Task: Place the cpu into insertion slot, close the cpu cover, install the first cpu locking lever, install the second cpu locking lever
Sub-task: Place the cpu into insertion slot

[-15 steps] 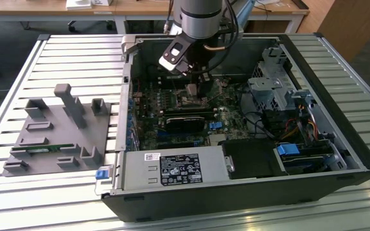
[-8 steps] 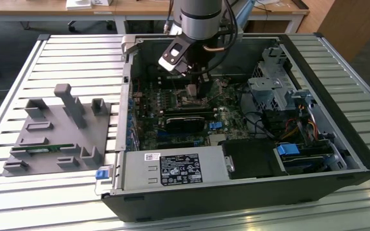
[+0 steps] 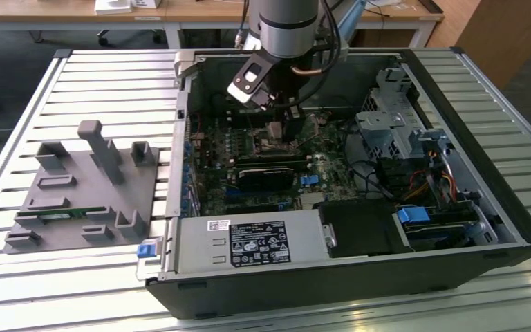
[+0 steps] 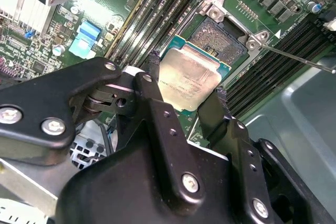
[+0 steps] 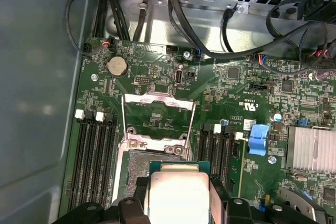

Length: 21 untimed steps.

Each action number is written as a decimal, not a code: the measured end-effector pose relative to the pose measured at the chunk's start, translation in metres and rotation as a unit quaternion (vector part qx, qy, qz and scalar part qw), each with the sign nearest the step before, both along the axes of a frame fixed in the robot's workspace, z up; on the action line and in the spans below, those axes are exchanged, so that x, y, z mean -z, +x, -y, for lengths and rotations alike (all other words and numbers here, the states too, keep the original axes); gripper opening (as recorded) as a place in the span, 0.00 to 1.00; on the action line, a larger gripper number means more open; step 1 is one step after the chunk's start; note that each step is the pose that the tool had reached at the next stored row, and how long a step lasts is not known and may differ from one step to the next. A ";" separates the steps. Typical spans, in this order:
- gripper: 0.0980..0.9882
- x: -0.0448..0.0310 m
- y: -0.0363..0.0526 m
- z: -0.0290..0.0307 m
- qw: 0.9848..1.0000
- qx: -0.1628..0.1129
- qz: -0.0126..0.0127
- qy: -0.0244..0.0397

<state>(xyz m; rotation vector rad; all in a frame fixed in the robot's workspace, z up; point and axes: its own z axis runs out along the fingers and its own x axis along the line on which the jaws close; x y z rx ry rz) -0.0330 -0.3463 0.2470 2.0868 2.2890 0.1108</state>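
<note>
The cpu (image 4: 195, 80) is pinched by its edges in the gripper (image 4: 187, 77), partly over the open slot (image 4: 218, 38), with the cover (image 5: 157, 109) flipped up. It is best lowered flat, corners squared to the slot, without sliding.

Seen in the exterior view as a grey arm (image 3: 289, 28) standing near upright, wrist turned straight down. Ends in a black gripper (image 4: 187, 75) with two linked fingers (image 4: 156, 103), tips pointing down. Clamped on opposite edges of the chip (image 4: 193, 80), held flat between the tips. Shown likewise in the first wrist view, tips on either side of the chip.
</note>
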 end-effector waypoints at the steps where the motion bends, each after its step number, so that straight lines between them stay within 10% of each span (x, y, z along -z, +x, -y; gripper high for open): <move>1: 0.50 0.0002 0.0000 0.0000 1.000 0.000 0.000 0.000; 21: 0.50 0.0048 0.0000 0.0000 1.000 0.000 0.000 0.000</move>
